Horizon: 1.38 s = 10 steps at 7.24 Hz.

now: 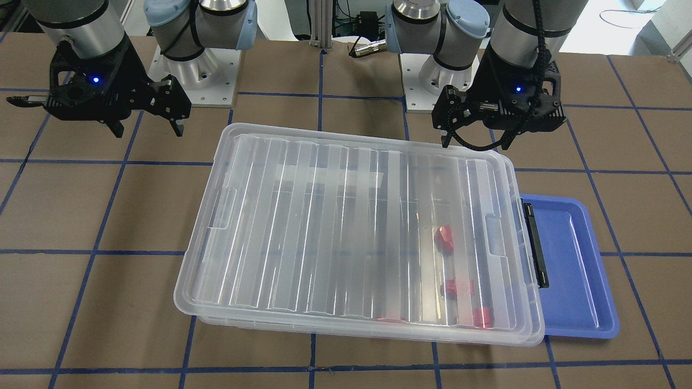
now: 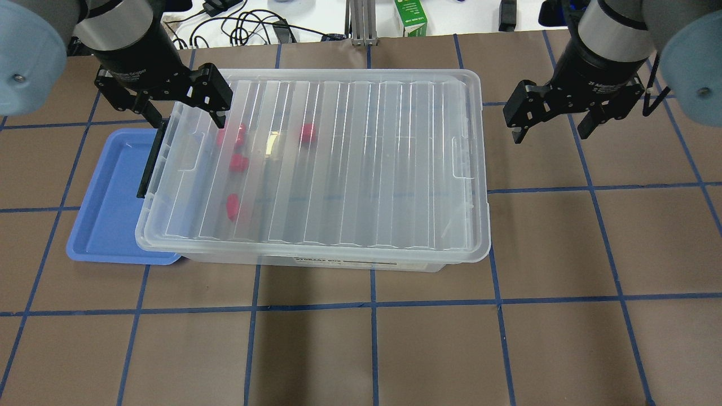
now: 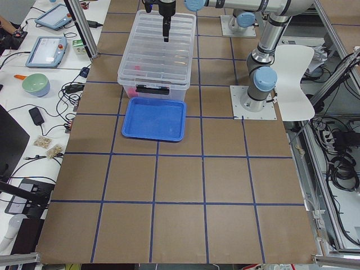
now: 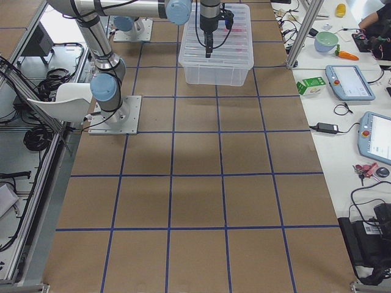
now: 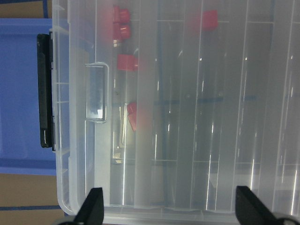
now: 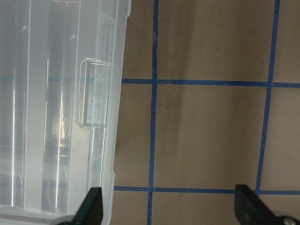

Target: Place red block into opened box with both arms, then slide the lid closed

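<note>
- Left gripper [image 2: 183, 113] and right gripper [image 2: 550, 129] are both hovering spread, empty.
- Lid [image 2: 338, 163] is looking slightly offset on box [image 2: 361, 264]; a 1-sided push could be jamming it or shoving the box.

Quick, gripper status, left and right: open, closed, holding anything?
Left gripper: open, holding nothing.
Right gripper: open, holding nothing.

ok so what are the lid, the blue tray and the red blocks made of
The lid looks like clear, glossy moulded plastic: the red blocks show through it and light streaks its ridges. The blue tray seems smooth plastic with a soft sheen. The blocks look like opaque plastic, finish unclear through the lid.
</note>
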Motion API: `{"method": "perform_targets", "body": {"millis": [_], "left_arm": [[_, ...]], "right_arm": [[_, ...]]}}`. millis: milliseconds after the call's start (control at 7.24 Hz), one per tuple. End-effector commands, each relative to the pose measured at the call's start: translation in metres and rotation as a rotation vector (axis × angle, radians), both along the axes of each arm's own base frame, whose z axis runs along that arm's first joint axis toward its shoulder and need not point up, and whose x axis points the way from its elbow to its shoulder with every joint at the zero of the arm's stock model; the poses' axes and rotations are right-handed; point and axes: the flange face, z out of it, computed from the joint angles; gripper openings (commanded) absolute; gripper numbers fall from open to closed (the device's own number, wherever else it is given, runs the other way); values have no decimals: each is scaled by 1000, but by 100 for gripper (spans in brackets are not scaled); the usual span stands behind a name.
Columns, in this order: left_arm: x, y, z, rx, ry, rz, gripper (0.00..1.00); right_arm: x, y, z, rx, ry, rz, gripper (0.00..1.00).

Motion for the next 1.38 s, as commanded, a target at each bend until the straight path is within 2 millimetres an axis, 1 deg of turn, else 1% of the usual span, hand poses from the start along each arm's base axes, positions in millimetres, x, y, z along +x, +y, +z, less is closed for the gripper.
{"method": "perform_targets", "body": {"millis": [0,414,553,829,967,1243], "left_arm": [[0,0,0,0,0,0,100],[0,-1,1,-1,0,2,100],[1,-4,-3,5,2,3,100],[1,0,2,-3,-7,2,100],[3,-1,1,-2,-30,4,100],[3,-1,1,-3,-26,5,100]], "right_arm": [[0,5,0,2,-3,-1,100],[0,5,0,3,0,-1,100],[0,6,0,3,1,-1,100],[0,5,-1,6,0,0,100],[-1,3,-8,17,-1,20,100],[-2,3,-12,21,-1,15,100]]}}
